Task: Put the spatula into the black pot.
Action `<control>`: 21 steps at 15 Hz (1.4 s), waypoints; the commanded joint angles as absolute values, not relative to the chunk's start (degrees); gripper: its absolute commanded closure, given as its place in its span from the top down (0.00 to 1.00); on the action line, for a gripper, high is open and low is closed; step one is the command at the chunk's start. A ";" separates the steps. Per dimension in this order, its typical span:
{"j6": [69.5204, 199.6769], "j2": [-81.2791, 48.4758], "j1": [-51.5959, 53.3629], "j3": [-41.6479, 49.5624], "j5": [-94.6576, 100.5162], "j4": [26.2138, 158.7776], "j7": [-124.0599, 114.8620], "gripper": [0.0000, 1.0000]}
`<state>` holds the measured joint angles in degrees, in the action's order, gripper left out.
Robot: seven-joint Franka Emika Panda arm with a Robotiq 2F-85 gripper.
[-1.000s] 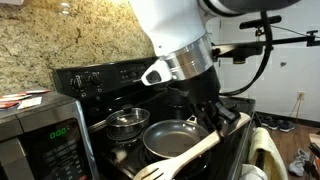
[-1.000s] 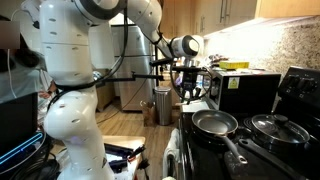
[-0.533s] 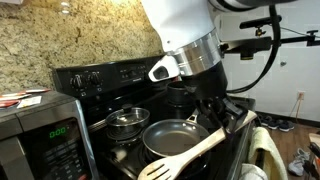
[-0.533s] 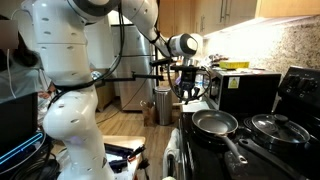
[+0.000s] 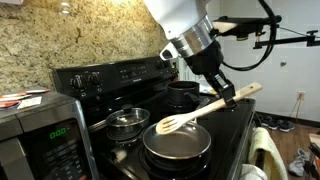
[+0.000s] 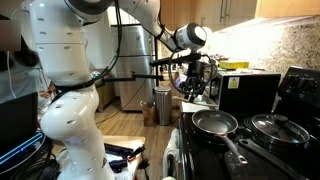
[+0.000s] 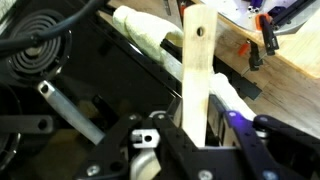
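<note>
Where the spatula (image 5: 195, 113) hung low at the stove's (image 5: 100, 76) front edge half a second ago, it now rides higher, its handle pinched between the gripper's (image 5: 229, 100) fingers. Its slotted head slants down from the hand, above the frying pan (image 5: 180, 146). The black pot (image 5: 183, 92) stands below and beside the hand, behind the pan, with open air above its rim.

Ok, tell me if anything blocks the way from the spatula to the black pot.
Nothing visible does. The spatula hangs clamped in the jaws of the gripper above the frying pan, and the black pot sits just behind the pan with open air between.
</note>
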<state>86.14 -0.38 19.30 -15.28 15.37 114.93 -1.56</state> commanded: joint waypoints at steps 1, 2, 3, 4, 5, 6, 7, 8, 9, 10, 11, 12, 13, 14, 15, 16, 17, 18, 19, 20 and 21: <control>79.34 3.71 16.79 -14.45 15.16 114.74 -8.04 0.07; 79.30 5.72 15.66 -13.51 12.95 115.75 -7.62 0.07; 79.46 6.95 14.99 -12.91 11.90 116.34 -6.72 0.07; 79.70 7.59 14.37 -12.37 11.26 116.78 -6.44 0.07; 80.57 8.04 13.96 -12.09 10.98 117.15 -6.43 0.07; 80.17 5.50 14.40 -12.87 12.68 114.97 -5.85 0.30; 80.17 6.20 13.94 -12.49 12.35 115.27 -5.85 0.30; 80.18 6.60 13.69 -12.34 12.16 115.53 -5.84 0.30; 80.18 6.74 13.66 -12.32 12.04 115.70 -5.84 0.30; 80.19 6.74 13.68 -12.35 11.98 115.80 -5.84 0.07; 80.90 6.37 13.63 -12.11 10.74 115.35 -4.62 0.07; 84.35 7.00 12.84 -10.86 7.39 115.56 -3.84 0.07; 86.30 7.34 12.36 -10.19 5.14 115.83 -3.83 0.07; 88.39 7.83 11.82 -9.37 3.43 116.40 -3.41 0.07; 90.14 8.20 11.19 -8.51 1.29 116.89 -2.48 0.07; 91.85 8.47 10.45 -7.57 -0.82 117.35 -1.71 0.07; 93.52 8.72 9.70 -6.69 -2.92 117.88 -1.13 0.07; 94.37 8.90 9.00 -5.83 -5.06 118.11 -0.23 0.07; 94.28 8.82 8.36 -5.16 -6.03 118.09 0.62 0.07; 93.58 9.02 7.63 -4.54 -6.45 118.06 0.62 0.07; 92.74 9.13 6.98 -3.94 -6.81 118.02 0.94 0.07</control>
<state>92.70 6.97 9.08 -4.95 -4.11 116.25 -1.29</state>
